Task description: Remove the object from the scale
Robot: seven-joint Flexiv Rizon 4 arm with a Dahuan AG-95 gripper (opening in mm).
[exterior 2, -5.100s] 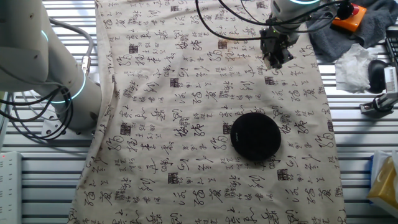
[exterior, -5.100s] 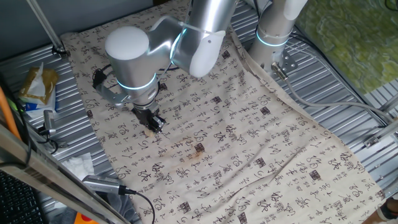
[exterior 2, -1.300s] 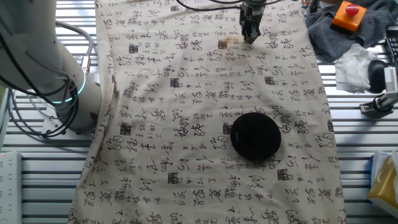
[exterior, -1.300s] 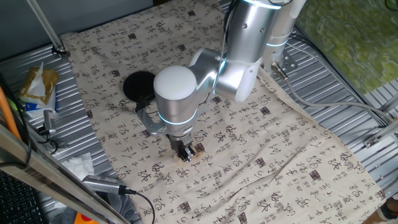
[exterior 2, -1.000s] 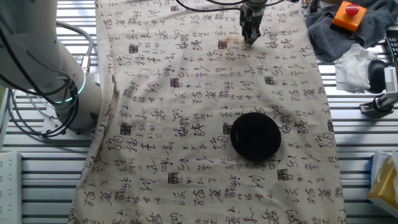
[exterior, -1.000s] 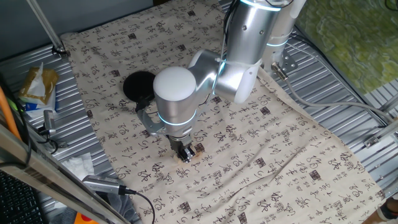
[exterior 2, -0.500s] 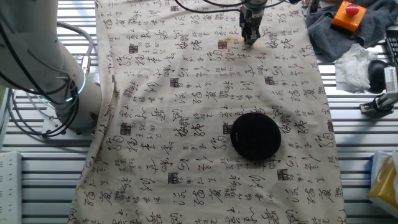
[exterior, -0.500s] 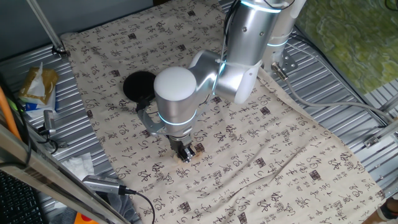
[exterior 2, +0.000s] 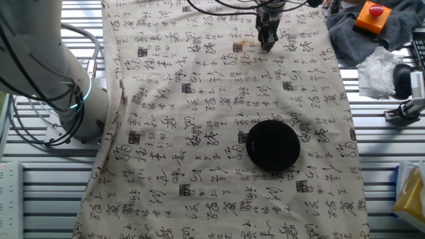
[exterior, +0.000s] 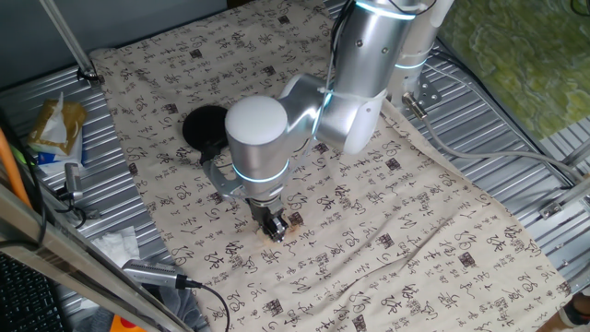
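One round flat black disc scale (exterior 2: 273,145), bare. One pincer (exterior 2: 267,44) low over patterned cloth (exterior 2: 199,99); grip state indeterminable.

surface: ribbed metal table (exterior 2: 199,229); cover: calligraphy-printed cloth (exterior 2: 219,106)

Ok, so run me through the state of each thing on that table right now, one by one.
Scale: flat on the cloth, top bare, nothing on it.
Wooden cube: not on the scale; at the gripper's fingertips.
Gripper: tips down at the cloth beside the brown stain, well away from the scale; open or shut is unclear.
Cloth: spread over the table, slightly wrinkled.
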